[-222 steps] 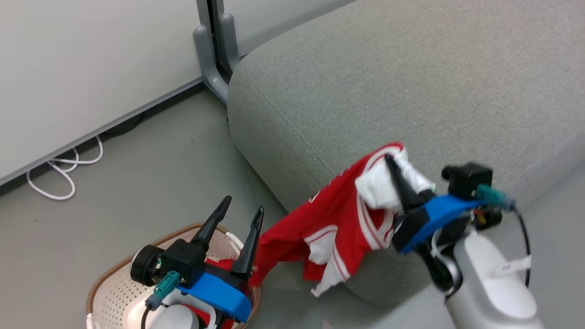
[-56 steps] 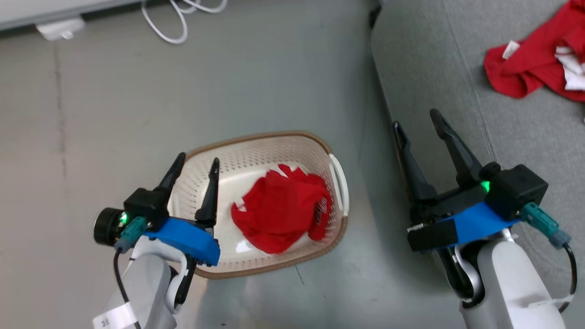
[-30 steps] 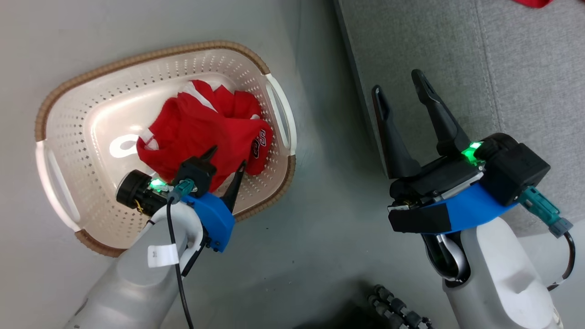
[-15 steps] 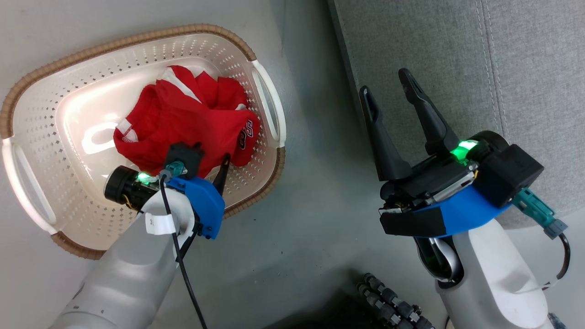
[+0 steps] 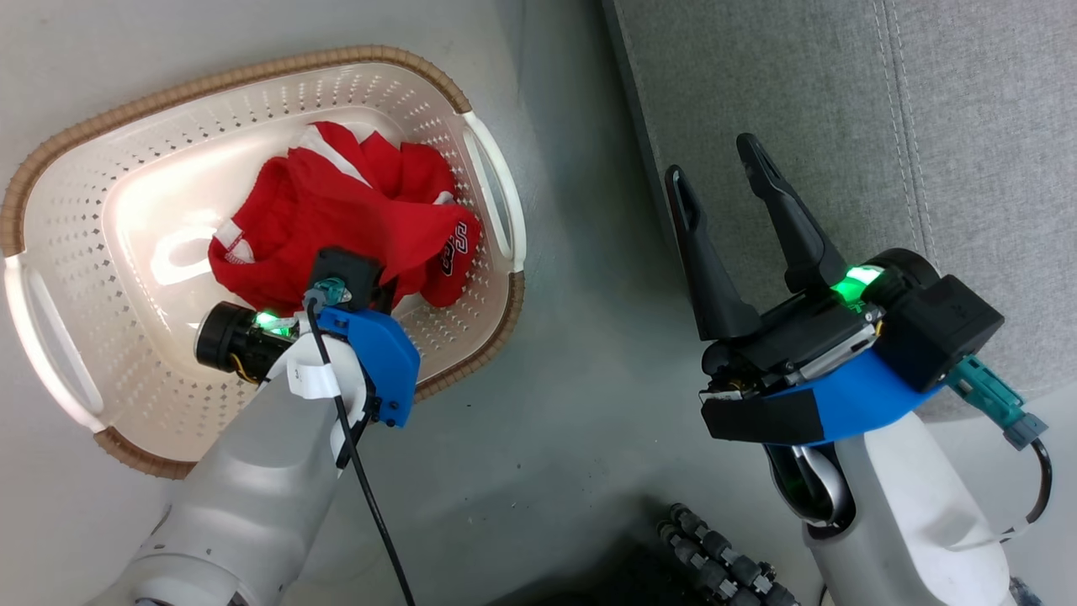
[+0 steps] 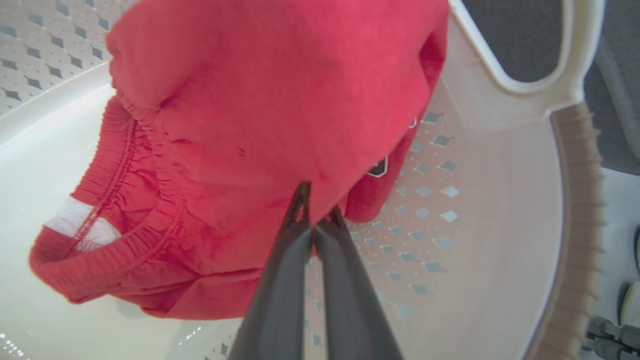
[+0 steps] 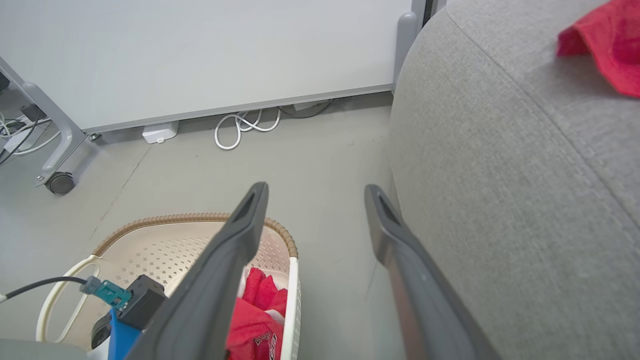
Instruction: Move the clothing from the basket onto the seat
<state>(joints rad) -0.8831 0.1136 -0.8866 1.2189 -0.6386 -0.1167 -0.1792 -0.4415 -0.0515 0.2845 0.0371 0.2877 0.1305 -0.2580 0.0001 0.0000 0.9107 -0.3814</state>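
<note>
A red garment (image 5: 336, 215) with a small dark logo lies crumpled in the cream perforated basket (image 5: 76, 210) on the floor. My left gripper (image 6: 316, 199) reaches down into the basket, its fingers pressed together and shut on a fold of this red cloth (image 6: 270, 95). In the head view its wrist covers the fingertips. My right gripper (image 5: 715, 164) hangs open and empty at the edge of the grey seat (image 5: 841, 93). A second red garment (image 7: 607, 42) lies on top of the seat (image 7: 500, 175).
Grey floor (image 5: 572, 353) separates basket and seat. White cables (image 7: 245, 127) and a small white box (image 7: 160, 132) lie under the wall panel. A wheeled stand leg (image 7: 55, 170) is at far left. Black ribbed parts (image 5: 724, 568) show at the head view's bottom.
My left gripper has sunk lower onto the red garment and its fingers have come together on the cloth. The right gripper has opened and moved lower and to the side.
</note>
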